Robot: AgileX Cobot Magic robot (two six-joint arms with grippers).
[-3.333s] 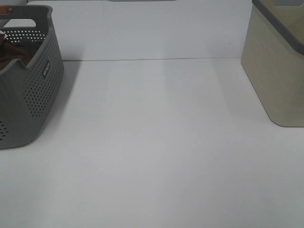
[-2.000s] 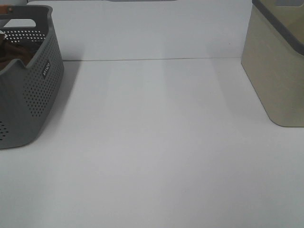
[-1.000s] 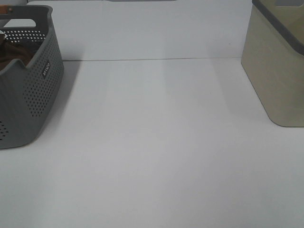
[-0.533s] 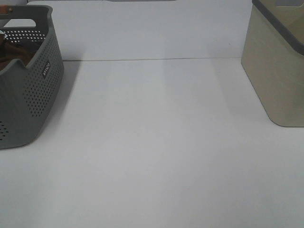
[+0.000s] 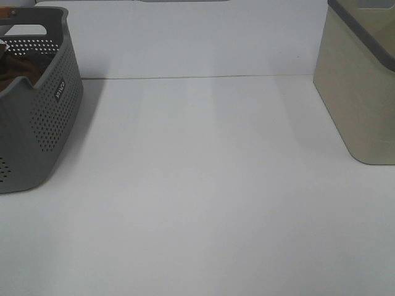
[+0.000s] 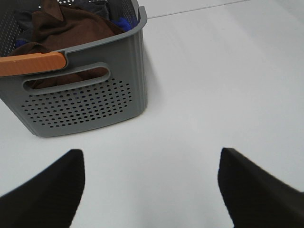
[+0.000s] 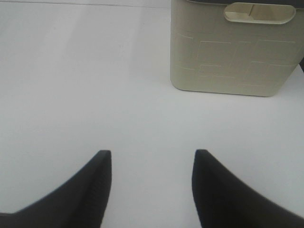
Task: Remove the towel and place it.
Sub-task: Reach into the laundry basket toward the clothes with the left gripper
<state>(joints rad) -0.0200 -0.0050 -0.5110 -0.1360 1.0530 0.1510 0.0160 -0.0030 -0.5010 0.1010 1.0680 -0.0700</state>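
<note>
1. Left wrist view: the brown towel (image 6: 71, 26) lies heaped in the grey basket (image 6: 90, 102), ahead and to the left of the left gripper (image 6: 149, 164), whose jaws are spread wide and empty.
2. The right gripper (image 7: 152, 159), likewise spread and empty, faces the beige bin (image 7: 228, 52), well apart from the basket.
3. The left arm is nearer, so it likely reaches over the rim.
</note>
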